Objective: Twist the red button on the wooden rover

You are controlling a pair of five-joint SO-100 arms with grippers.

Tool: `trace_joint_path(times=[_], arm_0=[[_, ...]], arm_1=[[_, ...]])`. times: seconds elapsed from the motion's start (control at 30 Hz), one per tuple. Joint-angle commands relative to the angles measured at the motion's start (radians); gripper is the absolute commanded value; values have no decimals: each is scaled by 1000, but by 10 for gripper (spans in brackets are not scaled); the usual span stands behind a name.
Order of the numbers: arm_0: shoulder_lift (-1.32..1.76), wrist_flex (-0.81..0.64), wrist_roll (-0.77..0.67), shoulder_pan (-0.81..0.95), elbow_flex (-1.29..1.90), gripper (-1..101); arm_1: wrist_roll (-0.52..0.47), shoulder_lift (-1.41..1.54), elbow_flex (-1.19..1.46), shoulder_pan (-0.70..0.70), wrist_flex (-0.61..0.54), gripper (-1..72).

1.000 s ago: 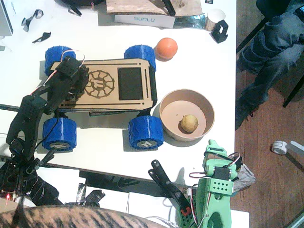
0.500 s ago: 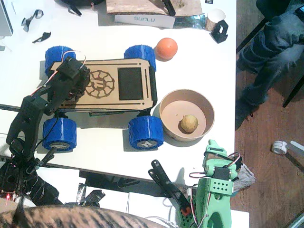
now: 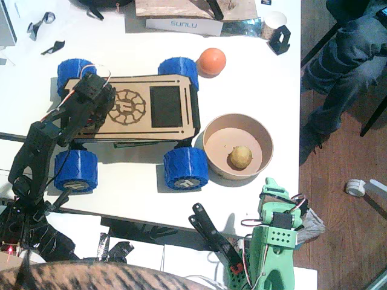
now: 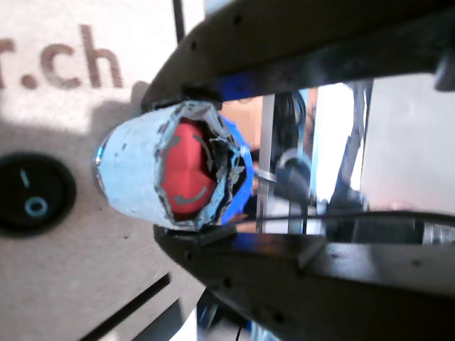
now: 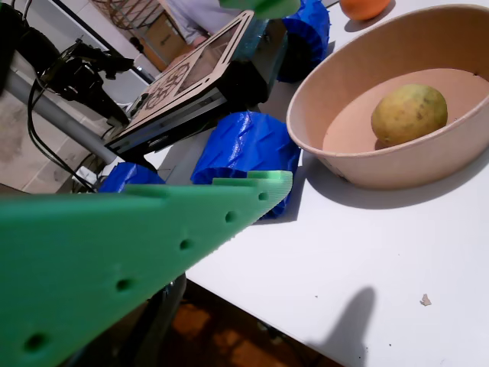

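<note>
Left gripper (image 4: 206, 167) clamped on red button (image 4: 186, 169), left end of wooden rover (image 3: 151, 109) deck, upper left of fixed view. Right gripper (image 3: 275, 193) lower right, state indeterminate.

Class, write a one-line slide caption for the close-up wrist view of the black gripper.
Left gripper closed around the red button on the wooden rover, beside a black switch.
</note>
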Motion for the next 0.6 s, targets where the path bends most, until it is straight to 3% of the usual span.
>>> trace_joint_path(times=[0.0,0.2,0.57], arm_0=[[25,72,80,147,-15,-6],[20,209,210,147,-15,-6],[18,183,227,147,-14,-5]], arm_1=[[0,-5,-6,5,-5,204],[0,-5,-6,5,-5,204],[0,-5,-6,5,-5,204]])
